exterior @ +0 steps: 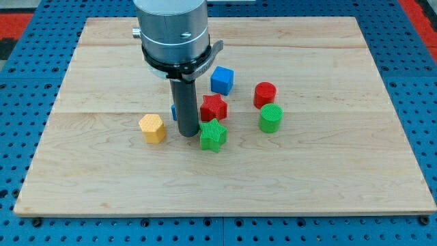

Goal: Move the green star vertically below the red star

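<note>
The green star [213,135] lies on the wooden board [328,178], just below the red star [214,107] and touching or nearly touching it. My tip [188,134] stands at the green star's left edge, close beside it, and to the lower left of the red star. The rod hides part of a small blue block [174,112] behind it.
A yellow hexagonal block [152,128] lies left of my tip. A blue cube [222,80] sits above the red star. A red cylinder [265,94] and a green cylinder [270,118] stand to the right of the stars.
</note>
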Robot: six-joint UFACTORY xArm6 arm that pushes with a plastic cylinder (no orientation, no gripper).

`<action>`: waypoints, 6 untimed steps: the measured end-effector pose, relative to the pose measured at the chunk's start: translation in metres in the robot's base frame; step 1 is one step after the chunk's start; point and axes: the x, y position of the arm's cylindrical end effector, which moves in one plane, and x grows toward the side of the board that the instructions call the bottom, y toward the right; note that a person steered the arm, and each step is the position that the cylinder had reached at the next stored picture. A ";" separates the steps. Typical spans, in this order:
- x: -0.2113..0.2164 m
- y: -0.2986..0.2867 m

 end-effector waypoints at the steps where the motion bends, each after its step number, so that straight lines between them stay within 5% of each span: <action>1: 0.000 0.000; 6: 0.009 0.000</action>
